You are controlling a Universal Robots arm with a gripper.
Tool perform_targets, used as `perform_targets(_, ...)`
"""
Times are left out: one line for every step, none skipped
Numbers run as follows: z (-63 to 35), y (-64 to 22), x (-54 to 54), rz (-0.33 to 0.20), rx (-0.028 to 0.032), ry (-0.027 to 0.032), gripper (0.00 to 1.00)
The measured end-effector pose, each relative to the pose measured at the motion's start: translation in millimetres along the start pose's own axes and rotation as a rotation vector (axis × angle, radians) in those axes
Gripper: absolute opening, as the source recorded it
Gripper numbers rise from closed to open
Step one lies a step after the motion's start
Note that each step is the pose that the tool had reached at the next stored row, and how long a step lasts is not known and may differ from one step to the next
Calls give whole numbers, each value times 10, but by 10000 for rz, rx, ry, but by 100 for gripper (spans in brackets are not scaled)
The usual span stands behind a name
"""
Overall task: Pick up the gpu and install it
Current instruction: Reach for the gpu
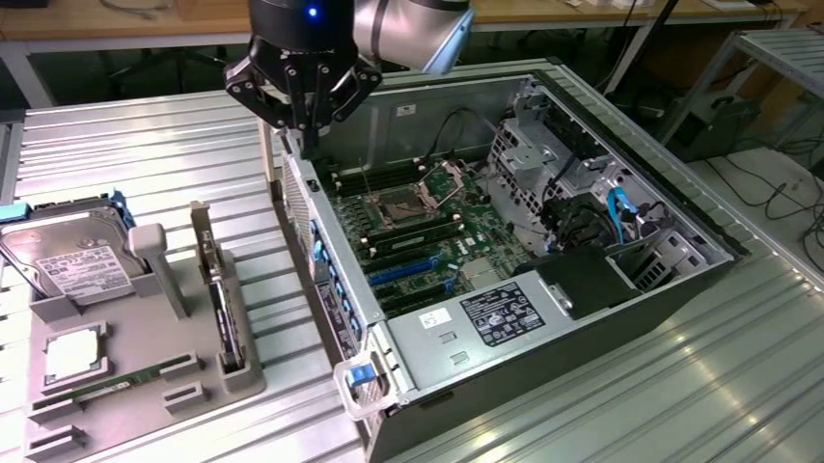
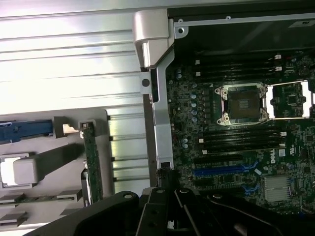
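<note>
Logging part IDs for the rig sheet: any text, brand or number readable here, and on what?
"DELL": white print on the motherboard, turned sideways.
Black label on the grey metal box in the case: too small to read.
White label on the hard drive: too blurred to read.

The open computer case is free from above. Inside it, a metal cage at two o'clock in the exterior view, blue cables at three and a tall black box at five crowd that side. The blue slots near the middle lie uncovered. Only a narrow strip of bare bench separates the case from the grey tray at eight o'clock. There a grey post stands near the upright card.
</note>
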State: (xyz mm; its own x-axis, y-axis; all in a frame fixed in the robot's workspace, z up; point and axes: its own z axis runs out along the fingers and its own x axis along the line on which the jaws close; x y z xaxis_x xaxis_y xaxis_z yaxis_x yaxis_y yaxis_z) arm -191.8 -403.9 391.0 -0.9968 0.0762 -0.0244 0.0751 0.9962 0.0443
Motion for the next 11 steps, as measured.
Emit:
perform_targets(0, -1, 4, 0, -1, -1, 11)
perform_targets(1, -2, 9, 1, 0, 0, 11)
perform_targets(1, -4, 14, 1, 0, 0, 11)
perform_targets(1, -5, 21, 1, -1, 0, 11)
perform_targets(2, -6, 27, 1, -1, -1, 11)
perform_targets(2, -8, 34, 0, 0, 0, 11)
perform_targets(2, -10, 40, 0, -1, -1, 11)
perform_targets(2, -11, 45, 0, -1, 0, 11)
perform_targets(2, -12, 52, 1, 0, 0, 11)
perform_targets(3, -14, 58, 0, -1, 0, 11)
perform_targets(3, -16, 65, 0, -1, 0, 11)
